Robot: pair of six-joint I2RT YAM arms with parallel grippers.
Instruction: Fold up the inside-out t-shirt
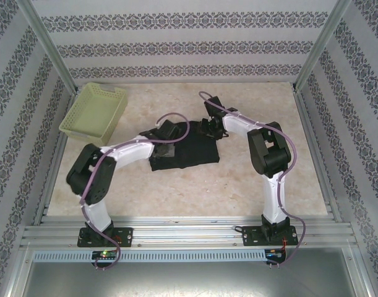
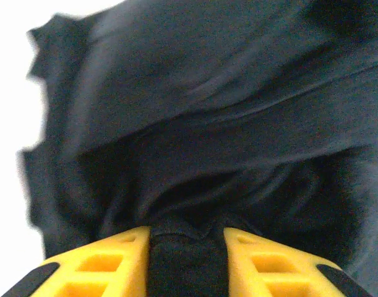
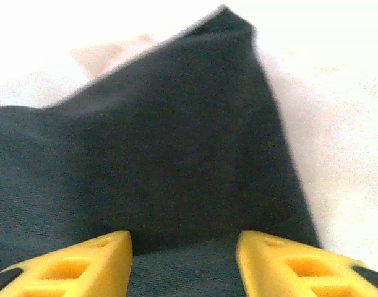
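A pale marbled table [image 1: 176, 198] between patterned walls carries the shirt [image 1: 185, 153], a compact black bundle at the centre of the top view. At its upper-left edge the left gripper [image 1: 166, 131] pinches a raised ridge of cloth, likely to carry a fold over. At the upper right, the right gripper [image 1: 208, 128] sits spread over flat fabric, probably steadying it.
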